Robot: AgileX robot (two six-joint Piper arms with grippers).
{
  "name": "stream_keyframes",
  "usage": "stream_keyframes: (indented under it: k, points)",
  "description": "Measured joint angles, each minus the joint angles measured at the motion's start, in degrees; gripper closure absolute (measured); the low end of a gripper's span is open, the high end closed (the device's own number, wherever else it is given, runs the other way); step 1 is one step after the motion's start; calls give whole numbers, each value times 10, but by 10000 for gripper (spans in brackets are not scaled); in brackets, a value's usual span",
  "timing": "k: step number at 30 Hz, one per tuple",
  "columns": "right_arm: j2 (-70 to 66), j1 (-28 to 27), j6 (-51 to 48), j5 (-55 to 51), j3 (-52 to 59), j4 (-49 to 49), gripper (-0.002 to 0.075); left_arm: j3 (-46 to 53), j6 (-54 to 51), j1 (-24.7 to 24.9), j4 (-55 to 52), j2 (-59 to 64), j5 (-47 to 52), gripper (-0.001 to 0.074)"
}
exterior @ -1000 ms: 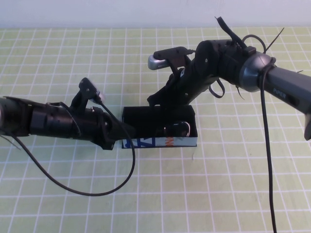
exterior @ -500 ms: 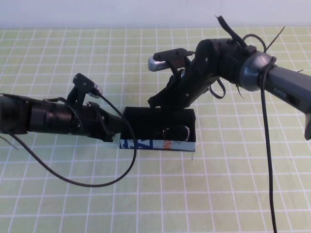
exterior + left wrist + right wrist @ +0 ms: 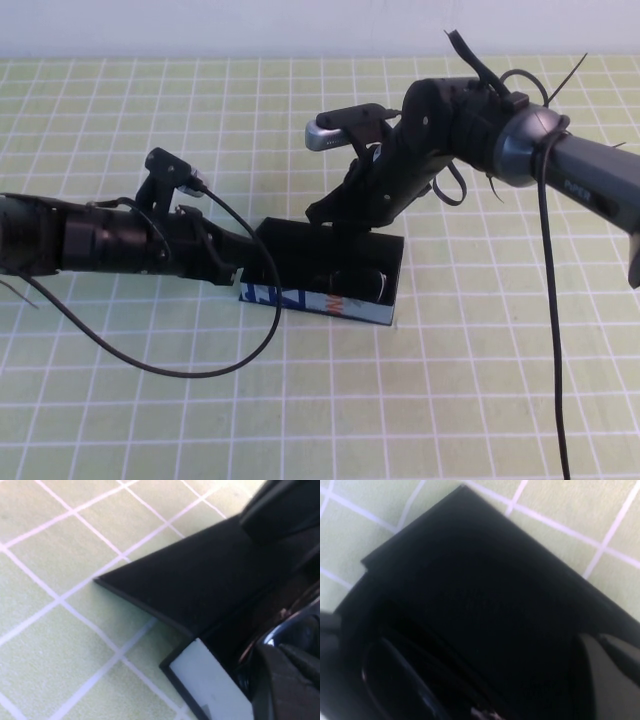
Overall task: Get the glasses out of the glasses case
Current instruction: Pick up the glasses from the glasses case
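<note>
The glasses case (image 3: 322,262) is an open black box at the table's middle, its white-blue side panel (image 3: 312,302) facing me. The black glasses (image 3: 362,280) lie inside, toward its right end. My left gripper (image 3: 258,268) reaches into the case's left end from the left. Its wrist view shows the black flap (image 3: 200,575), the white panel (image 3: 207,677) and a glossy piece of the glasses (image 3: 280,636). My right gripper (image 3: 340,216) is down at the case's back edge, on the lid. Its wrist view shows the lid (image 3: 485,580) and the glasses (image 3: 395,680).
The table is covered by a light green mat with a white grid (image 3: 150,120). The left arm's black cable (image 3: 200,365) loops over the mat in front of the case. The right arm's cable (image 3: 550,330) hangs down at the right.
The left gripper has moved slightly left, along with the case's left end. The case has turned slightly, so its panel now slants down to the right. The right gripper has stayed at the back edge.
</note>
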State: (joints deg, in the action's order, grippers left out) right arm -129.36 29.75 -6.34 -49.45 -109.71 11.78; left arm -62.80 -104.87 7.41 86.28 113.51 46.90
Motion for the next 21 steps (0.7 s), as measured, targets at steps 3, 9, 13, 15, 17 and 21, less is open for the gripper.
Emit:
stream_keyframes:
  k: [3, 9, 13, 15, 17, 21]
  points:
    - [0, 0, 0, -13, 0, 1, 742, 0, 3, 0, 5, 0, -7, 739]
    - [2, 0, 10, -44, -1, 3, 742, 0, 12, 0, 25, -1, -31, 739]
    - [1, 0, 11, -69, -8, -1, 742, 0, 12, 0, 48, -1, -44, 739]
    - [-1, 0, 11, -93, -19, -3, 742, 0, 13, 0, 58, -1, -51, 739]
    - [-3, 0, 11, -112, -33, -6, 742, 0, 13, 0, 61, -1, -56, 739]
    - [-3, 0, 11, -128, -58, -13, 742, 1, 13, 0, 61, -1, -60, 739]
